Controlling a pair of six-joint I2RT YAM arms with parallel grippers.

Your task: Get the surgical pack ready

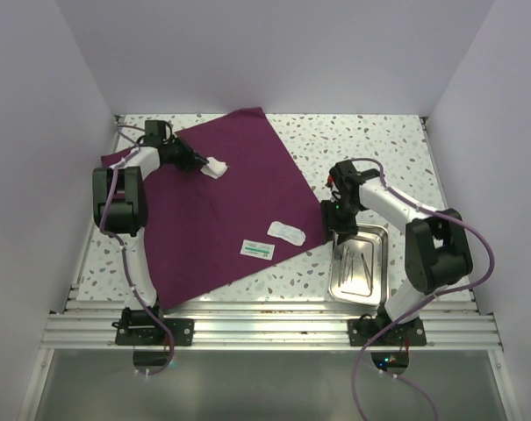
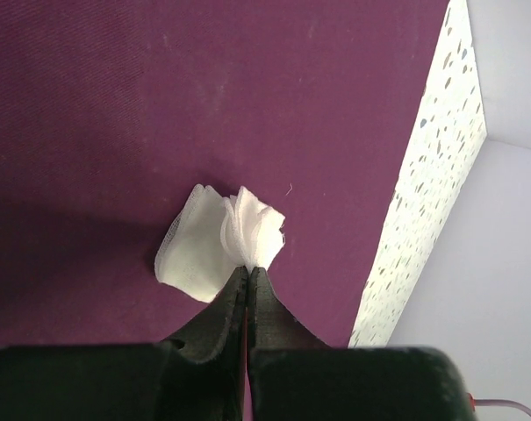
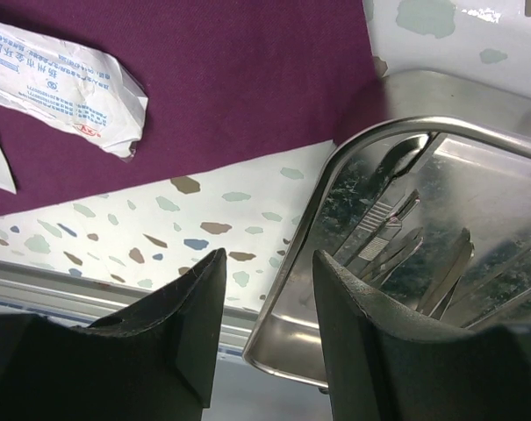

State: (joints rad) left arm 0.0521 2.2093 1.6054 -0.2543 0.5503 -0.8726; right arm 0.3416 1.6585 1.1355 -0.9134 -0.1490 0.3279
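left hand: my left gripper (image 2: 247,270) is pinched tight on a bunched white gauze pad (image 2: 217,241), with only a hairline between the jaws.
where the gauze sits: it is low over the far-left part of the purple cloth (image 1: 221,210); from the overhead view I cannot say whether it rests on the fabric or hangs just clear.
right hand: my right gripper (image 3: 265,259) stands partly spread and holds nothing.
tray: the steel tray (image 3: 441,127) is on the bare table just beside the cloth's right edge, with thin instruments (image 3: 397,237) lying in it.
the relation that counts: the tray's near-left rim runs up between my right fingers, one finger outside over the table and one over the tray. The tray's long axis runs near to far.
nearer arm: the right, by a good way; my left is well apart, across the cloth.
loose items: a white packet (image 1: 286,231) and a green-labelled packet (image 1: 257,250) lie on the cloth near its right edge.
judgement: the tray has yet to come onto the cloth.
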